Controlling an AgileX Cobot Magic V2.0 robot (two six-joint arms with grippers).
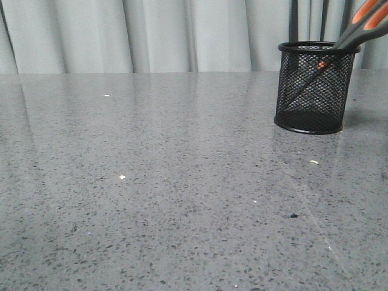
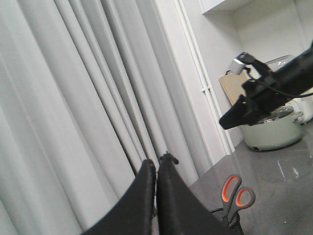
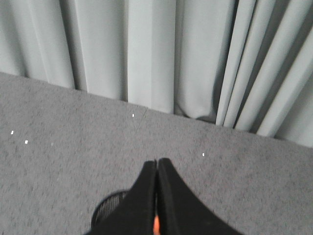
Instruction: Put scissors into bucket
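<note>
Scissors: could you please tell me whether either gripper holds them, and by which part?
Nothing is held: the scissors lean free in the bucket, handles up; both jaws are shut empty.

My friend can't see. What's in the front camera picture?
A black wire-mesh bucket stands at the far right of a grey speckled table, with scissors leaning inside, their orange-lined handles sticking out over the rim. Pale curtains hang behind.

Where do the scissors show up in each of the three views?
Front view: scissors at upper right, leaning out of the bucket.
Left wrist view: orange-lined handles at the lower edge, right of the closed fingers.
Right wrist view: only an orange sliver between the fingers.
Shared landmark: the grey curtain.
</note>
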